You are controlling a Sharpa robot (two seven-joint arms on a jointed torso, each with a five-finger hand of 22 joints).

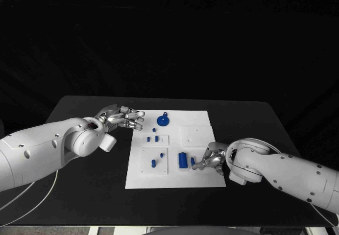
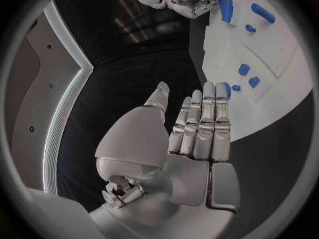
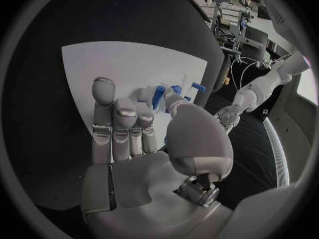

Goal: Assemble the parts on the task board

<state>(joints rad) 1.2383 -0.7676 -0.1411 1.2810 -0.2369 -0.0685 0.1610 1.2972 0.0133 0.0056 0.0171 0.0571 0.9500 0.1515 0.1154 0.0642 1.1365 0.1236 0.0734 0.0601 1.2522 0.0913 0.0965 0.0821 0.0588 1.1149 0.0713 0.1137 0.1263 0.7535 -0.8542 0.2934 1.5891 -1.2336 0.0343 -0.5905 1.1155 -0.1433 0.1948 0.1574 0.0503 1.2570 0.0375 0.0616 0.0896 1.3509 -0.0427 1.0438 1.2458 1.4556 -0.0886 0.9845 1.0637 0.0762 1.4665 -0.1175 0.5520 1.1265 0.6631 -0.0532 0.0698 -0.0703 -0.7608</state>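
**Right hand closing in on a blue part at the board's near edge**

A black tabletop against a dark backdrop carries the white task board in its middle. At the left, the left hand hovers just off the board's far left corner, its fingers straight and side by side, holding nothing; in its wrist view a small blue part sits just past the fingertips. On the board, moving rightward, lie a round blue part with a tab near the far edge, two small blue pieces in a raised square plate, and an upright blue cylinder toward the near side. At the right, the right hand rests over the board's right edge, just beside that cylinder, with a small blue part showing between thumb and fingers in its wrist view. Whether that part is actually pinched or only touched cannot be told.

The step in hand looks like securing this small piece. Doing it well probably means closing thumb against fingertip squarely, lifting straight up, and keeping clear of the neighbouring cylinder so it is not knocked over.
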